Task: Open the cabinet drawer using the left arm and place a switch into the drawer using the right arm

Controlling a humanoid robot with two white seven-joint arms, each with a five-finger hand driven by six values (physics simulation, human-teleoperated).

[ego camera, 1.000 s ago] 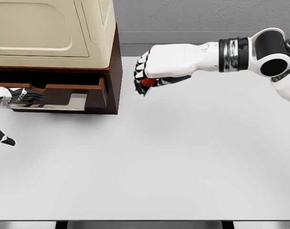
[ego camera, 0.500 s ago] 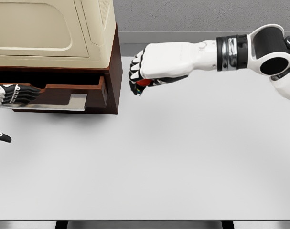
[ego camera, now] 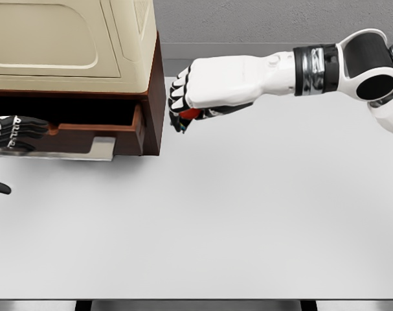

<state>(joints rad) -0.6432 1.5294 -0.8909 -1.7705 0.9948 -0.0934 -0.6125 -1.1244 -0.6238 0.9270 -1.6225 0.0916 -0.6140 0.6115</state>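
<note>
A: Switch (ego camera: 191, 113) — where?
B: Clamped in right hand (ego camera: 199, 91), above white table (ego camera: 248, 214), just right of cabinet (ego camera: 154, 97). Only a red patch visible under the curled fingers (ego camera: 177, 103).

A: Right arm pose?
B: Stretched level from upper right edge toward the left, forearm roughly horizontal, knuckles facing cabinet side. Fist closed around the red part, thumb tucked beneath.

A: Switch long axis, facing?
B: Can't tell. Mostly hidden by palm and fingers; just red with a small dark bit at the lower left.

A: Touching cabinet?
B: Fingers very near the brown side panel; contact unclear.

A: Drawer (ego camera: 96, 133)?
B: Pulled partly out from under the cabinet body, brown front, silver strip along its lower edge. Dark gap above the front; inside not visible from this angle, contents can't be told.

A: Left hand (ego camera: 15, 129)?
B: At left picture edge, black-and-white fingers held nearly straight in front of the drawer front, behind the silver strip. Thumb tip lower down, apart, near the table.

A: On top of cabinet?
B: Cream appliance (ego camera: 67, 39), large box shape with rounded panel outline, sitting on the brown top.

A: Background?
B: Grey wall (ego camera: 280, 26) behind table.
</note>
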